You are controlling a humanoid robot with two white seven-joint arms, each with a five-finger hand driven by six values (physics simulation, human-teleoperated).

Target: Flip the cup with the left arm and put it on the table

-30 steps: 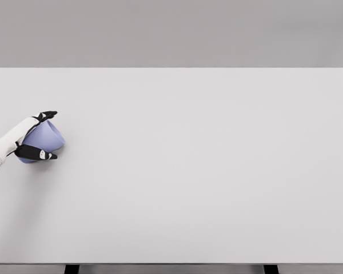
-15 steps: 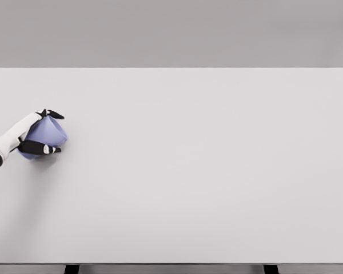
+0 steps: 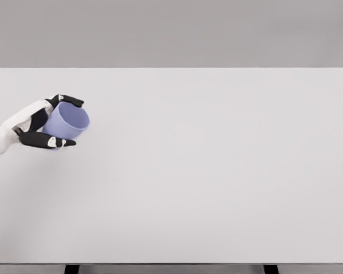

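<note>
The left robot hand [image 3: 43, 125] is wrapped around the small lilac plastic cup [image 3: 66, 122], dark fingers above and below its wall, holding it over the left edge of the pale grey bench [image 3: 206, 171]. The cup is tilted, mouth facing up and to the right. To finish well, roll the wrist until the rim is level, lower gently, then let go. Its interior looks empty.

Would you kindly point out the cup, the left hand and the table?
cup [image 3: 68, 121], head view, inside of its open mouth.
left hand [image 3: 39, 123], head view, palm behind the cup.
table [image 3: 217, 171], head view, bare top.
</note>
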